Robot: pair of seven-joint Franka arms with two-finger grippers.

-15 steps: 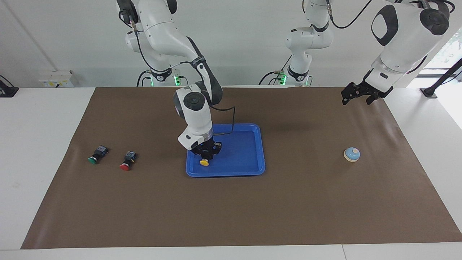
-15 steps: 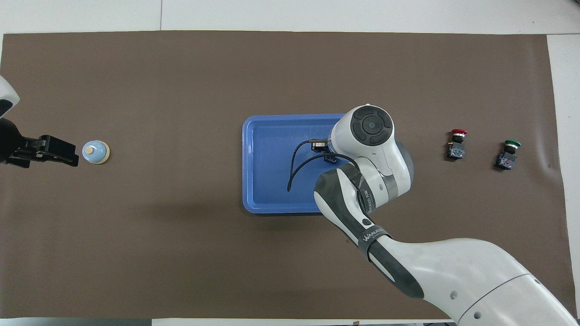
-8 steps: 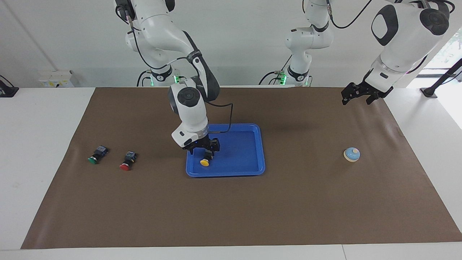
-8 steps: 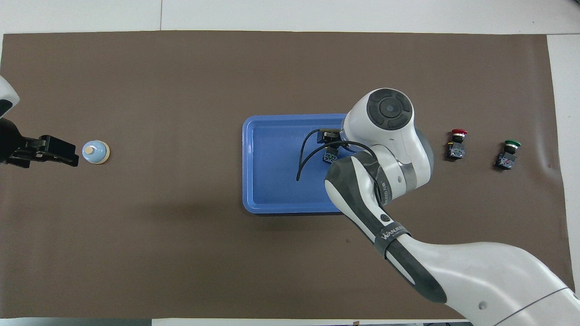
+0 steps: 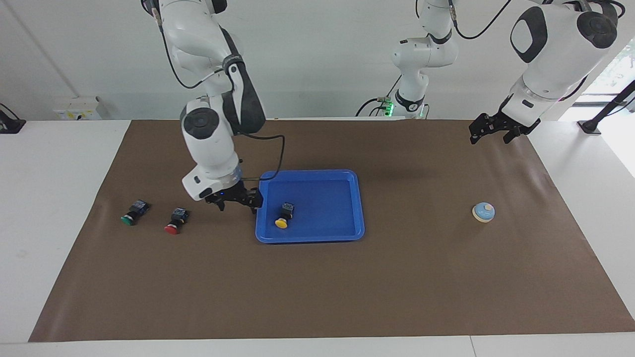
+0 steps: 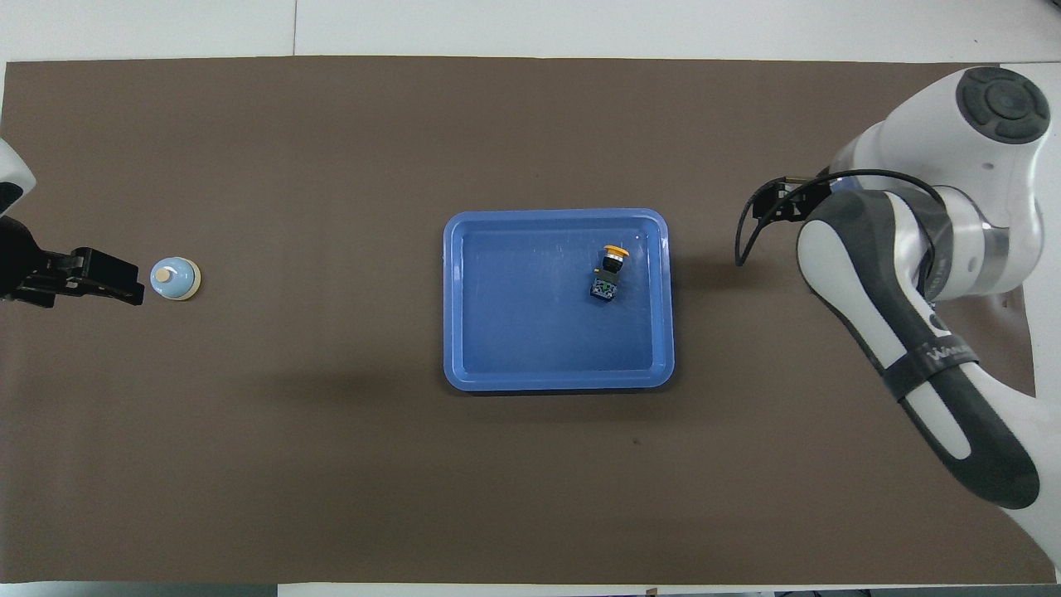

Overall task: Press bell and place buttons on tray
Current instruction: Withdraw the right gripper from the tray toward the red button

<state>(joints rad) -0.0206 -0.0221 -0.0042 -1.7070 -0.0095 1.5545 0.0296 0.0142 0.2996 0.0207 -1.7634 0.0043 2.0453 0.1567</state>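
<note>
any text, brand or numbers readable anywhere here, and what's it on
"WANU...": white lettering on the dark band of the right arm in the overhead view; the rest runs out of sight.
Yellow button, tray, bell: no lettering shows.

You see a white table (image 5: 59, 198) covered by a brown mat (image 5: 397, 277), a plain white wall (image 5: 322, 59), and a daylit window (image 5: 617, 69) at one end.

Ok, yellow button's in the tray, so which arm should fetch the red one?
Right, probably. The right end effector hangs open between the tray and the red button, nothing in it. The left end effector waits at the bell's end of the table.
</note>
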